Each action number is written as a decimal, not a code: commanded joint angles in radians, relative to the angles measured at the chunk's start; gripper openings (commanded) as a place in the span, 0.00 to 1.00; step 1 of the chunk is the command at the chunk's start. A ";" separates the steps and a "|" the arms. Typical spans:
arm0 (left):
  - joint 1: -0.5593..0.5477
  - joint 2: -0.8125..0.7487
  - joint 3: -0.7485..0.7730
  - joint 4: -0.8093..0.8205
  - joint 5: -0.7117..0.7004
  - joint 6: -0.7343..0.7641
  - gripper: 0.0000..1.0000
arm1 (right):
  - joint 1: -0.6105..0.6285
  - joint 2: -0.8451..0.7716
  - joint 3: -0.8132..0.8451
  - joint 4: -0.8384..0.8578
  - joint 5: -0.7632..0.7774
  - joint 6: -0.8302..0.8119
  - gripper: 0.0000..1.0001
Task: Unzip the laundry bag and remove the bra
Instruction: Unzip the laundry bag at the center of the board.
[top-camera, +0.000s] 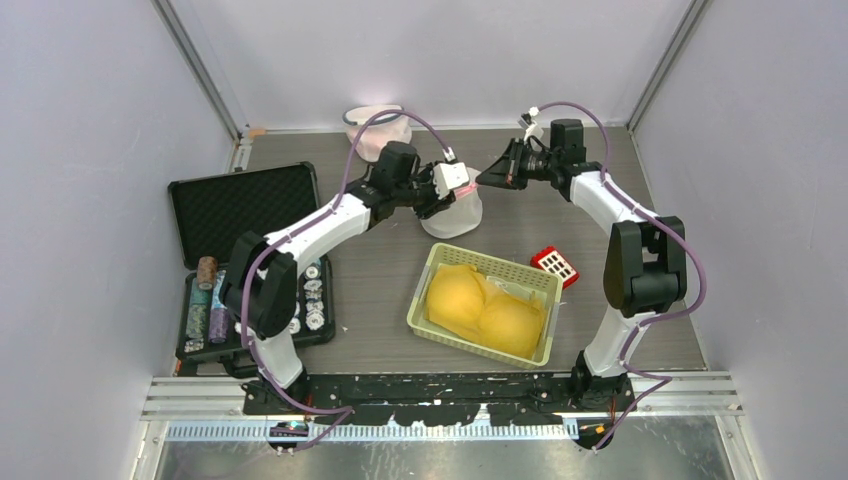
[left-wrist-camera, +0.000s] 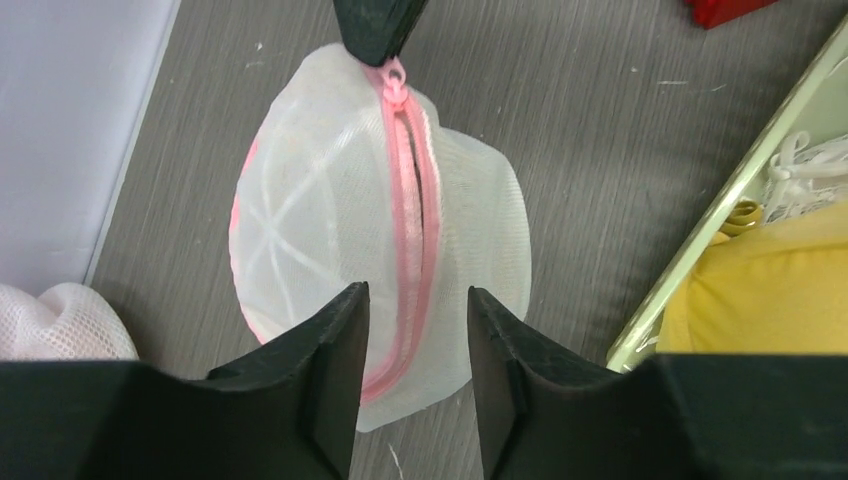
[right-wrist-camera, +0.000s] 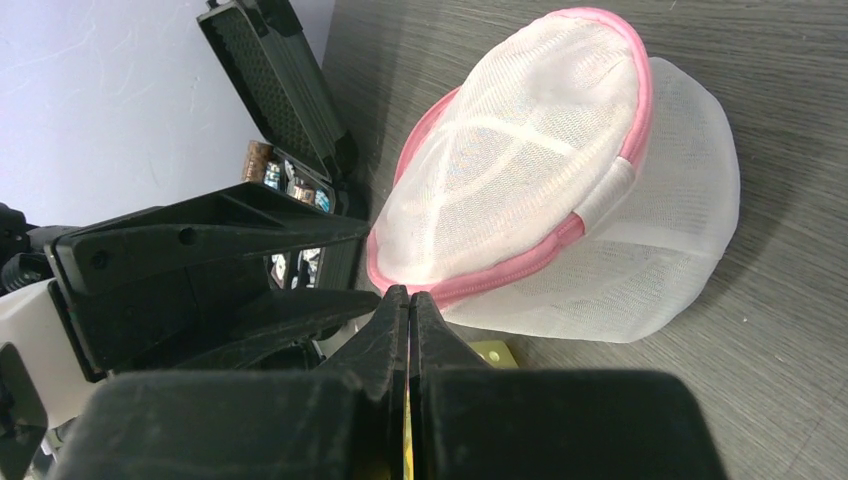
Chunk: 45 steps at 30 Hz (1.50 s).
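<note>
The white mesh laundry bag (top-camera: 455, 215) with a pink zipper (left-wrist-camera: 400, 200) hangs from my right gripper behind the basket. My left gripper (left-wrist-camera: 418, 300) hovers open over the bag's near end, the zipper showing between its fingers, and grips nothing. My right gripper (right-wrist-camera: 410, 295) is shut on the pink zipper pull (left-wrist-camera: 395, 72) at the bag's far end. The zipper shows a narrow slit along its length. A yellow bra (top-camera: 485, 308) lies in the green basket (top-camera: 420, 295). Nothing coloured shows through the mesh (right-wrist-camera: 540, 170).
A black case (top-camera: 240, 205) stands open at the left with poker chips (top-camera: 205, 300) in it. A red-and-white item (top-camera: 555, 263) lies right of the basket. Another white mesh bag (top-camera: 375, 125) sits at the back wall. Walls close in both sides.
</note>
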<state>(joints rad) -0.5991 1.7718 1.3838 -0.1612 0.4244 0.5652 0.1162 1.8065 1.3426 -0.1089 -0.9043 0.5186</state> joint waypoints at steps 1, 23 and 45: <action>-0.022 -0.025 0.069 0.000 0.051 0.007 0.45 | 0.015 -0.047 0.000 0.059 -0.018 0.022 0.01; -0.027 0.074 0.123 0.033 -0.036 -0.051 0.02 | 0.018 -0.042 0.010 0.050 -0.021 0.010 0.01; 0.027 -0.003 -0.031 0.052 -0.069 0.029 0.00 | -0.036 0.008 0.065 -0.002 -0.015 -0.033 0.01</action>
<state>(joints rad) -0.5930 1.8156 1.3788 -0.0929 0.3878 0.5648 0.0898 1.8324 1.3773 -0.1402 -0.9047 0.4992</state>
